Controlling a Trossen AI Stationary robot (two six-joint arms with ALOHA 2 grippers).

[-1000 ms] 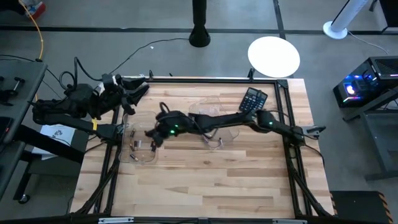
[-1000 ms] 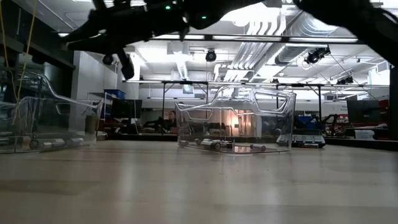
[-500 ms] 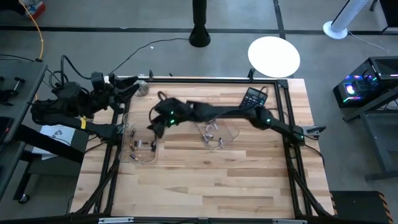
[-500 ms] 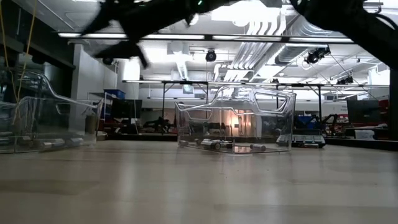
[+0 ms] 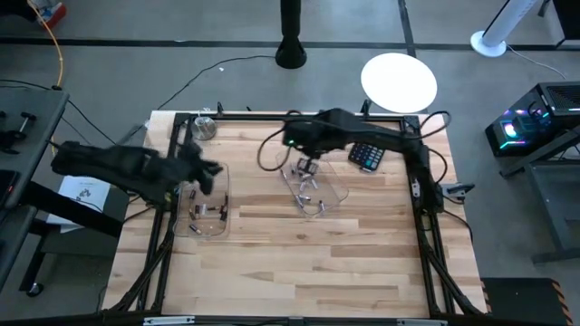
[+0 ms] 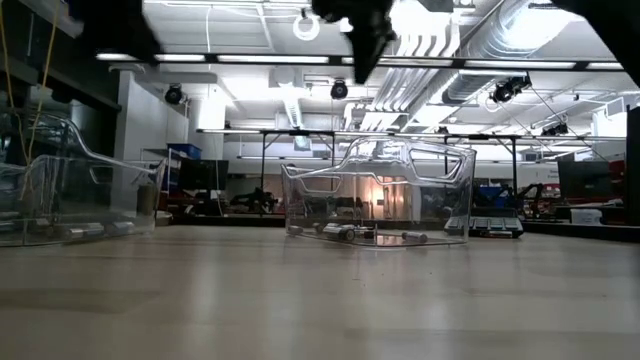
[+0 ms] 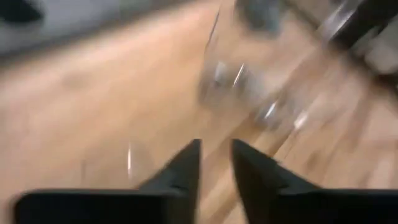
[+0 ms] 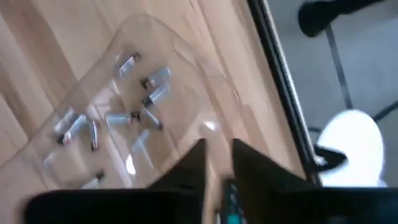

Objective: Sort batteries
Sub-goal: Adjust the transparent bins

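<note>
While no writing can be read anywhere, the right wrist view shows the batteries [image 8: 134, 112] most closely, scattered in a clear tray [image 8: 186, 93] on the counter [image 5: 362, 254]. From above, more lie in a second tray [image 5: 207, 217] beneath the left gripper [image 5: 207, 169]. Both it and the right gripper [image 5: 306, 167] hold nothing, fingers narrowly apart.

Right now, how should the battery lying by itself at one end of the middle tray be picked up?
Grip the battery across its middle, coming straight down from above. It lies flat on the floor of the tray, so its round sides are free for the jaws, while the tray's raised walls would probably block a sideways approach.
</note>
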